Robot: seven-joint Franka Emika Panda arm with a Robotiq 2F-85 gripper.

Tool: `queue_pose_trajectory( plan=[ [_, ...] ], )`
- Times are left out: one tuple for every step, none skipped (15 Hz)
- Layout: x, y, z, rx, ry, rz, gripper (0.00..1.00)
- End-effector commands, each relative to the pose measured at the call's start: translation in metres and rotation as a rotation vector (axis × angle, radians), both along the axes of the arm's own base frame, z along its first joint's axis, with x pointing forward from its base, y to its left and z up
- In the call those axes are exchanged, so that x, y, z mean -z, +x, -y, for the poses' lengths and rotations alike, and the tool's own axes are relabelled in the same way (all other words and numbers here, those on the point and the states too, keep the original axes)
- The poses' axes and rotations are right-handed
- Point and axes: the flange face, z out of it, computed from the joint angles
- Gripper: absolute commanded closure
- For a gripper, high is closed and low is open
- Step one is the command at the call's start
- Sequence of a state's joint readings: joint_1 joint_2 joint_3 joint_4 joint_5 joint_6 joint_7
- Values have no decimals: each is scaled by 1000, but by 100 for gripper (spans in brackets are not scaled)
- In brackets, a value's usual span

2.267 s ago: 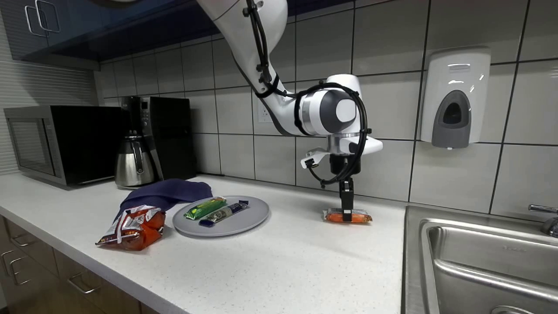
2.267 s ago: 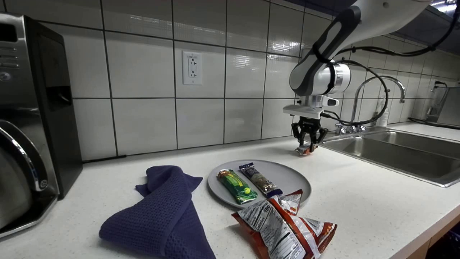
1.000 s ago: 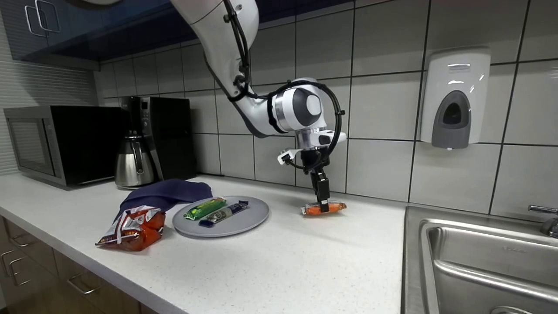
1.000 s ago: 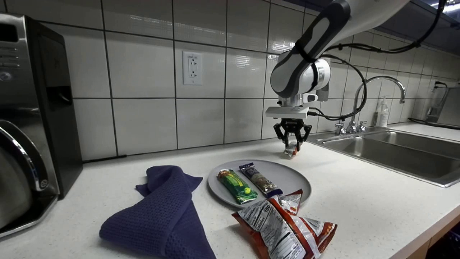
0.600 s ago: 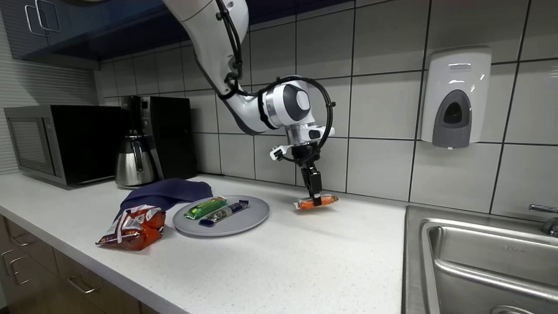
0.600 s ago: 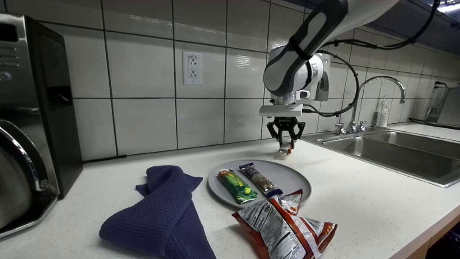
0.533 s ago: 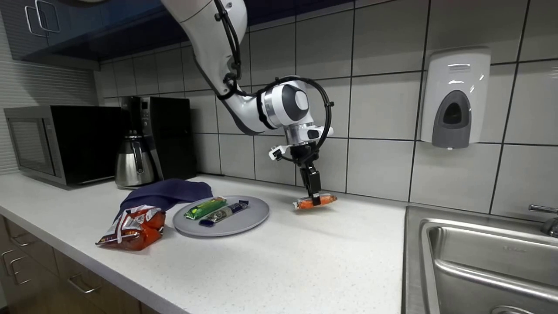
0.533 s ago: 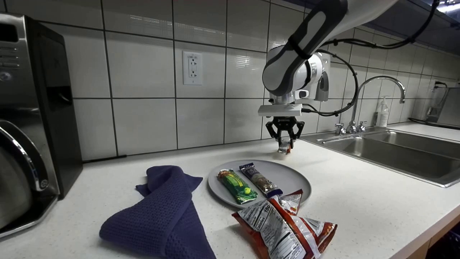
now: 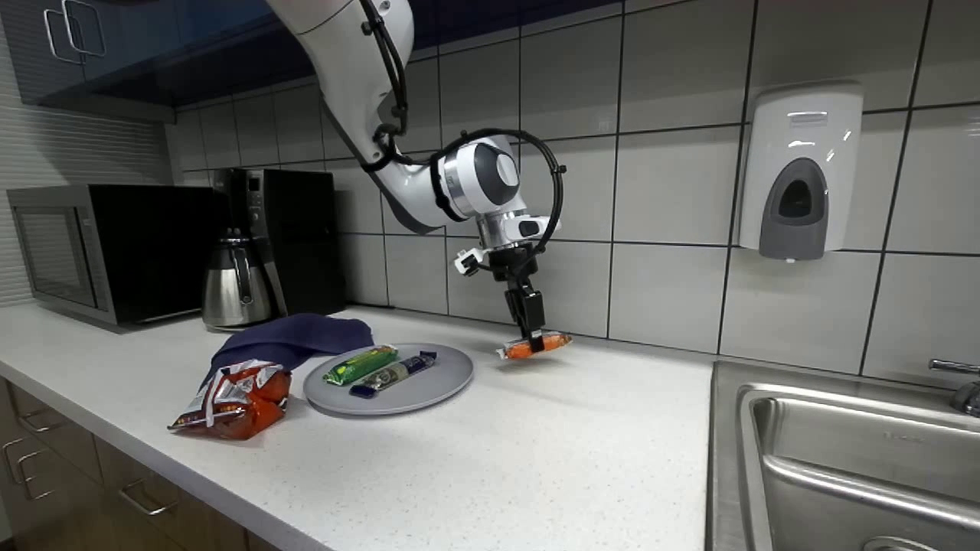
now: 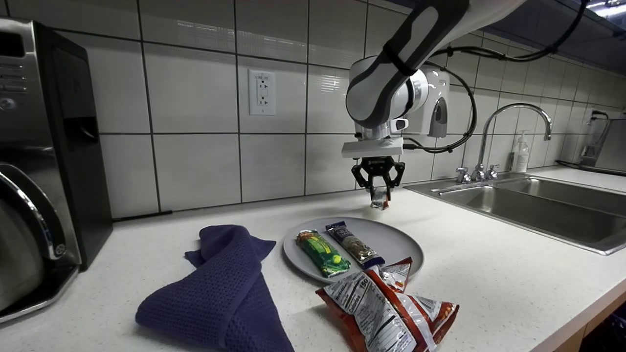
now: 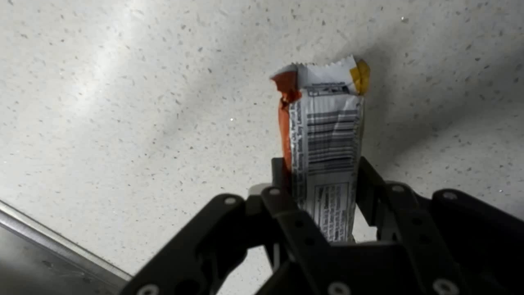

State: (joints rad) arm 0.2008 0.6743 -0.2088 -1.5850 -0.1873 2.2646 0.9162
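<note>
Carries one orange bar [image 9: 553, 343] farther left than earlier, clamped between half-spread fingers [image 11: 370, 190], pointing lengthwise left-right in an exterior view, above the table [image 9: 536, 459], right of one plate [image 9: 432, 386], two more bars [image 9: 360, 365], one bag [image 9: 241, 402].

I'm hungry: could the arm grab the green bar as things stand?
Probably not: the tool grips the orange-wrapped bar, though nothing visible covers the green bar on the gray plate.
</note>
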Motion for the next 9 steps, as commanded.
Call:
queue_pose_trajectory(
  plan=[
    [-19, -6, -11, -78, -17, -41, 83],
    [-22, -6, -15, -103, -12, -45, 83],
    [-24, -6, -17, -118, -13, -49, 83],
    [-26, -7, -20, -135, -11, -53, 83],
    [-27, -8, -22, -152, -10, -58, 83],
    [-29, -8, -24, -165, -9, -63, 83],
    [-29, -9, -27, -183, -6, -72, 83],
    [-29, -10, -29, -198, -4, -80, 83],
    [-28, -11, -32, -216, -1, -90, 83]
  ],
)
